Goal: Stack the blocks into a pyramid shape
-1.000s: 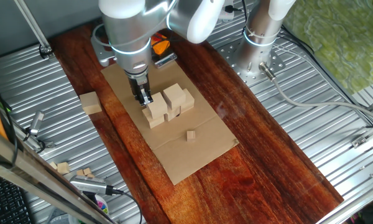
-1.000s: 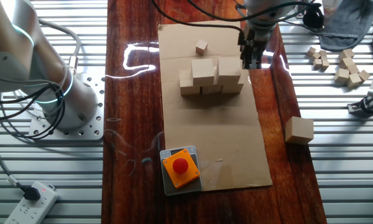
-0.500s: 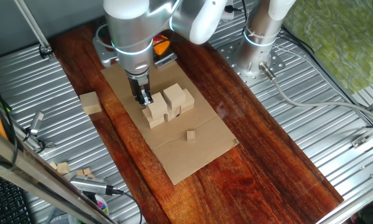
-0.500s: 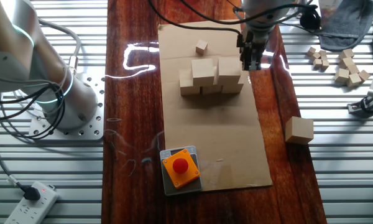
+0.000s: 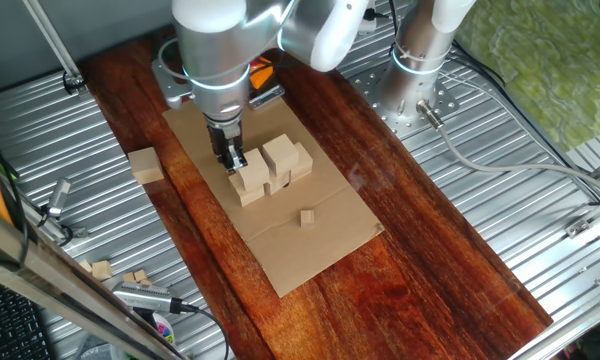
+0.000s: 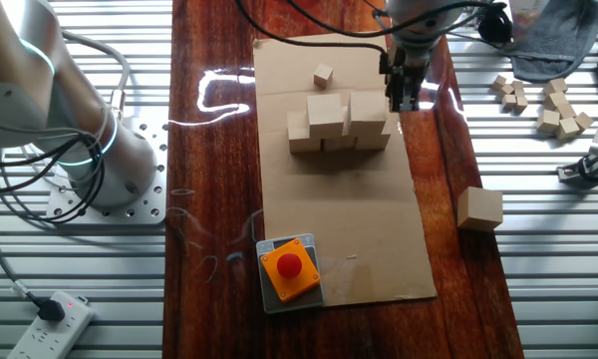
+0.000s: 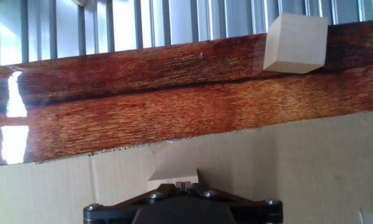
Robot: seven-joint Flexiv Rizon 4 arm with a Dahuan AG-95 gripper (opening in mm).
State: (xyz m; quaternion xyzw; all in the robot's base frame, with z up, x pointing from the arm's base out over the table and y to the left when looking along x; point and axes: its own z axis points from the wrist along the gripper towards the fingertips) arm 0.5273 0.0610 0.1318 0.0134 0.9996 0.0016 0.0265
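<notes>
Blocks (image 6: 339, 122): pale raw-wood cubes stacked on flat cardboard (image 6: 359, 219); fingers (image 6: 402, 92) beside stack, spread/closed can't tell.

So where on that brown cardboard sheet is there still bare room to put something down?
Bare cardboard sheet lies between the pale wooden cube stack and the orange button box. It is crowded at the stack, where the hand hovers, with a tiny wooden cube beyond.

Silver-collared black two-finger gripper (image 6: 401, 95) sits tight against the end of the stacked pale wooden cubes (image 6: 337, 122); no gap that side. Bare brown cardboard sheet (image 6: 359, 229) lies between stack and orange button box (image 6: 288, 269). Tiny wooden cube (image 6: 324, 75) beyond stack. Lone pale wooden cube (image 6: 479, 208) well apart on dark wooden board (image 6: 214, 179).
</notes>
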